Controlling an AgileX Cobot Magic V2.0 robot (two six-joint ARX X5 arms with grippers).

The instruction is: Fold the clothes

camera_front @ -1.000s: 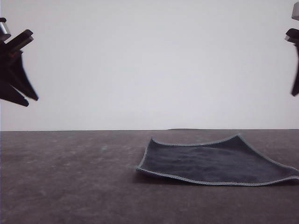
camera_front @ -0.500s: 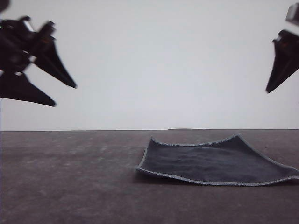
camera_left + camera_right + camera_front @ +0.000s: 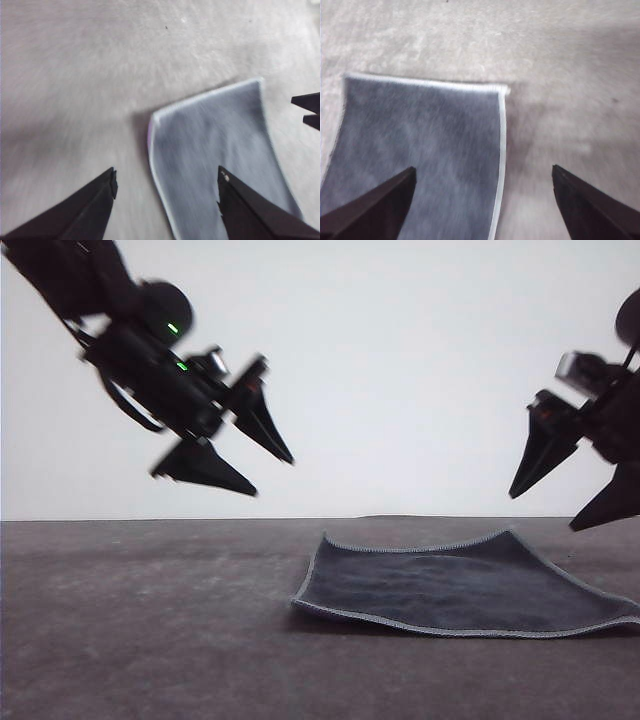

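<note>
Behind everything, a plain white wall (image 3: 400,360) is seen from the front, and a dark grey table (image 3: 140,640) is spread out below it. One cloth (image 3: 455,590) is laid flat on the table, over to the right, with its dark grey face up and a light stitched edge all round. The left gripper (image 3: 272,475) is held up in the air, to the left of the cloth and well above the table. Its jaws are spread wide apart and nothing is held in them. The right gripper (image 3: 545,512) is held up at the right side, above the cloth, with jaws also wide apart and nothing between them.

From the left wrist, the cloth (image 3: 215,150) is seen on the table (image 3: 75,75) past the two spread fingers (image 3: 95,200), and a thin bit of purple is shown at its edge.

From the right wrist, a corner of the cloth (image 3: 420,140) is seen past the spread fingers (image 3: 385,205), lying on the table (image 3: 560,65)
</note>
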